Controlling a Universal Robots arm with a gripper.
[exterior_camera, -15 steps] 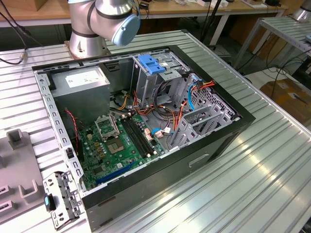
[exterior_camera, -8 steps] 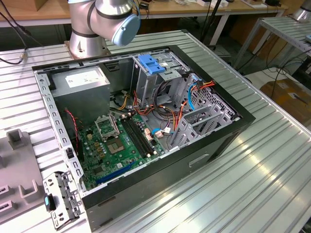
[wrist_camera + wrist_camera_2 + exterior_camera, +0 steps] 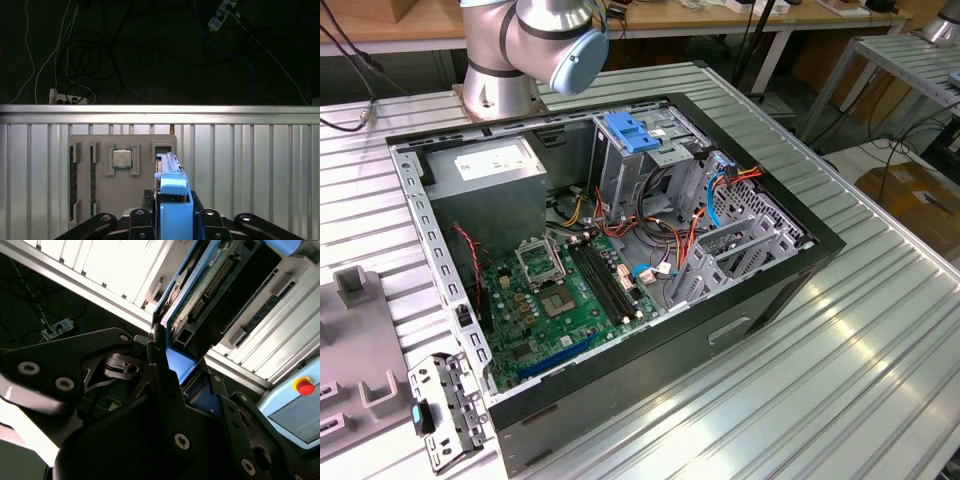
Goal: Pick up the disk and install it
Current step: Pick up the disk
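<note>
Step in hand, I judge: holding the disk for carrying. It wants a square squeeze on the blue carrier, disk edge-on, no twist or slip. My claw (image 3: 172, 217) is closed down narrow on the disk (image 3: 169, 172), with fingers (image 3: 200, 212) pressing its two flat sides. In the second wrist view the disk (image 3: 200, 287) shows its circuit side. The disk stands over the tray (image 3: 120, 141), just beside the CPU (image 3: 121, 158). It is lifted clear of the tray.

Ribbed bright metal table (image 3: 860, 380), disk (image 3: 171, 172) framed in smooth blue plastic, matt black tool (image 3: 172, 220)
</note>
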